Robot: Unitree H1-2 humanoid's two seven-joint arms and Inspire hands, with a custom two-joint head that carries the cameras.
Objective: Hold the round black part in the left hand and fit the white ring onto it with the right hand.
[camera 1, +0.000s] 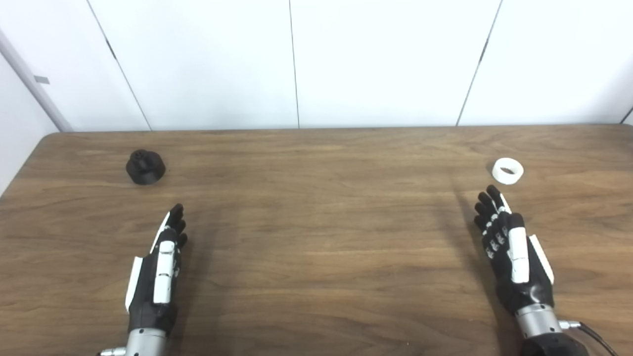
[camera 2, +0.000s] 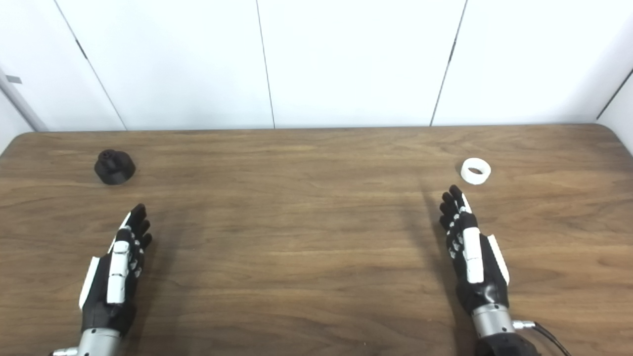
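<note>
Round black part (camera 1: 145,167): near the tabletop's (camera 1: 316,237) far-left corner in the left eye view, upright, untouched. White ring (camera 1: 508,171): toward the far-right edge, lying flat, hole up. Left hand (camera 1: 159,269): short of the black part, fingers straight and close together, holding nothing. Right hand (camera 1: 512,254): fingertips just short of the ring, fingers likewise extended, empty. Likely trouble: ring light and smooth, prone to skidding toward the far edge if nudged instead of pinched; black part low and rounded, apt to slip or tip out of a shallow grasp. Possible misalignment later if held tilted.

From the right eye view: black part (camera 2: 114,167) and ring (camera 2: 475,171) well apart, wide bare wood between. Left hand (camera 2: 116,274) and right hand (camera 2: 472,257) both clear of their targets. No obstacle across either reach; only white wall panels (camera 2: 346,59) beyond the far edge. Cable (camera 2: 544,333) trailing from the right wrist, a possible snag.
</note>
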